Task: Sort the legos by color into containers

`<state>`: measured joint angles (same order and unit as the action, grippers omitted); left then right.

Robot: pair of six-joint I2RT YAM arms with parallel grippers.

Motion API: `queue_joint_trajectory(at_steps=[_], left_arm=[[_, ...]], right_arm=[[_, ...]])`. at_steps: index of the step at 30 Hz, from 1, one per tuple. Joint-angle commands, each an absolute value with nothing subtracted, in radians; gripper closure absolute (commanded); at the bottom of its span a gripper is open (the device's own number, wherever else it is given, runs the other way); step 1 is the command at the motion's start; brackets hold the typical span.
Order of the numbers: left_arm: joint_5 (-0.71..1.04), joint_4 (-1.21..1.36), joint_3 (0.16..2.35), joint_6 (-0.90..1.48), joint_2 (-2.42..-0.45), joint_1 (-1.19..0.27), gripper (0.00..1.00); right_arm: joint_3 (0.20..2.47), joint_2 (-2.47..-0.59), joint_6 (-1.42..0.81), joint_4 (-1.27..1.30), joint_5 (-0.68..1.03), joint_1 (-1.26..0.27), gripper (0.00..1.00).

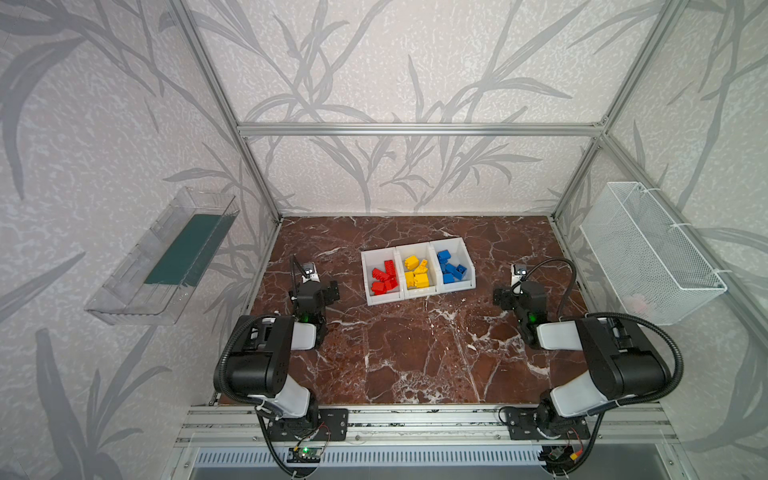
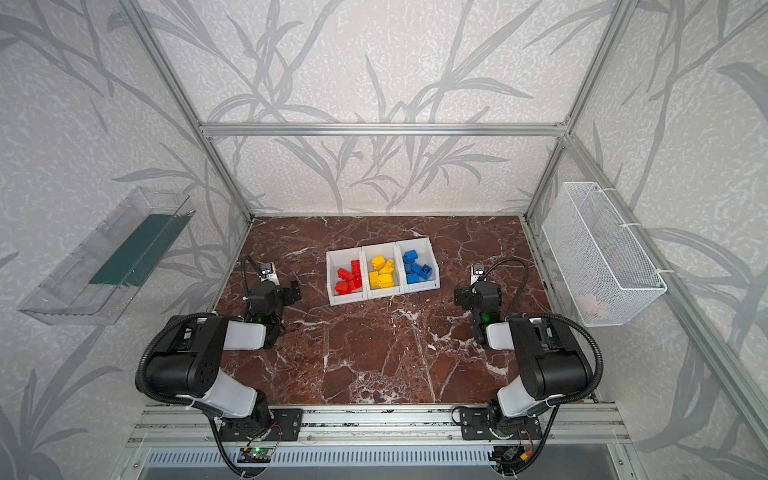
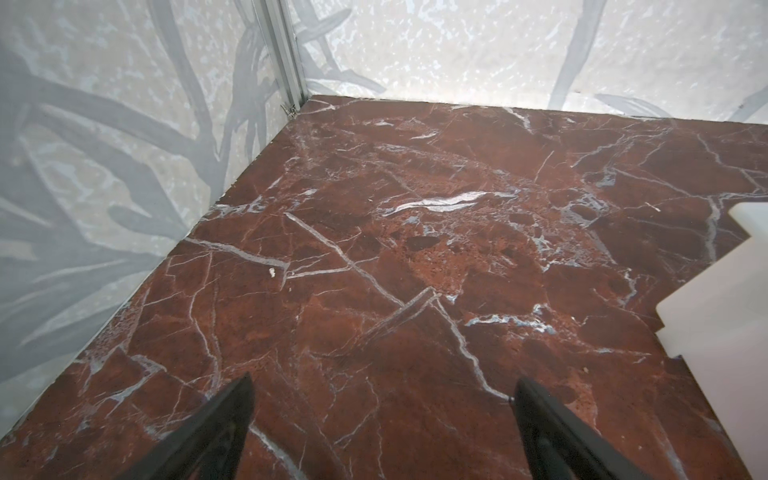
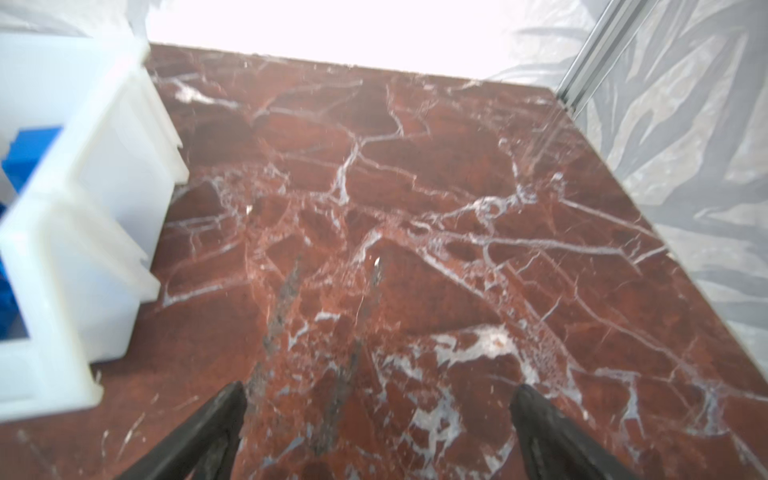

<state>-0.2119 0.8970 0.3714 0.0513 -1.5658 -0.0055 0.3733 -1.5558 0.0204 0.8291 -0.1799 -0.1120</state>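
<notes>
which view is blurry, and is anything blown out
Right wrist view: smeared by blur, the containers soft-edged, the wall beyond the table blown out to white. Left wrist view: sharp, marble veins crisp. Both top views: in focus, evenly lit, no glare on the legos.

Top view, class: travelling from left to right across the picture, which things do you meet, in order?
Clear tray → left gripper → red legos → yellow legos → blue legos → right gripper → wire mesh basket.
</notes>
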Motion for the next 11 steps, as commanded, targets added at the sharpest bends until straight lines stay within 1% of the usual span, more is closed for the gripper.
queue_joint_trajectory(at_steps=[1, 3, 8, 11], left_arm=[[-0.186, 0.931, 0.380, 0.030, -1.564, -0.001, 0.01], [-0.187, 0.959, 0.375, 0.025, -1.574, -0.001, 0.01], [-0.147, 0.931, 0.384, 0.042, -1.567, 0.016, 0.01], [-0.155, 0.938, 0.381, 0.035, -1.569, 0.014, 0.01]], right_arm=[[0.380, -1.545, 0.029, 0.896, -0.180, -0.112, 0.01], [0.384, -1.537, 0.031, 0.873, -0.178, -0.112, 0.01], [0.386, -1.539, 0.031, 0.875, -0.178, -0.112, 0.01], [0.385, -1.539, 0.032, 0.875, -0.178, -0.112, 0.01]])
